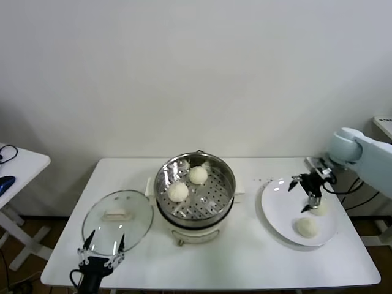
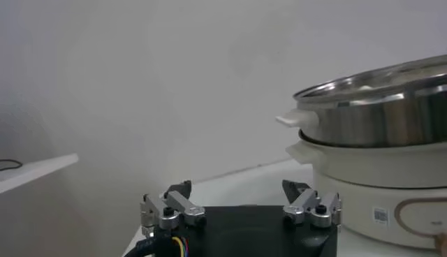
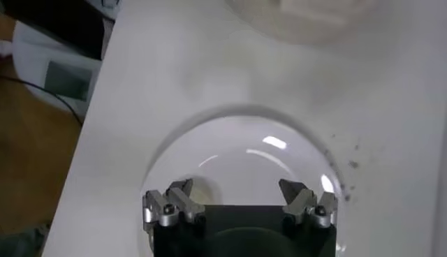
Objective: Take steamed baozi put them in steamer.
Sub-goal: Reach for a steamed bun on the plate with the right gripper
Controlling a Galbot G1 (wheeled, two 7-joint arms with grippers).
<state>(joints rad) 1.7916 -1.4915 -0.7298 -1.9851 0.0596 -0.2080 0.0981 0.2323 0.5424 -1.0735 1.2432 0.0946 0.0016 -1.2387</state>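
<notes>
The steamer (image 1: 195, 197) sits in the middle of the white table (image 1: 245, 257), and it is the thing to find everything else by. Its shiny metal pot rests on a white base with side handles. Two steamed baozi lie inside it on the tray with holes: one bun (image 1: 198, 174) is toward the wall side, and the other bun (image 1: 178, 192) is a bit nearer the robot and to its left. On the robot's right of the steamer is a flat white plate (image 1: 278, 211). Two more buns are on that plate: one (image 1: 307, 226) near the plate's front edge and one (image 1: 319, 209) just behind it. The right gripper (image 1: 308, 195) hangs over the plate, right beside that farther bun, and its jaws are wide apart with nothing in them. In the right wrist view the two fingers (image 3: 171, 204) stand far apart above the plate (image 3: 237, 153). On the robot's left of the steamer a round glass lid (image 1: 117, 221) with a white handle lies flat on the table. The left gripper (image 1: 101, 248) waits raised by the front edge of the table, just in front of the lid, and its jaws are wide apart and empty too. In the left wrist view the steamer (image 2: 377, 133) shows from the side.
</notes>
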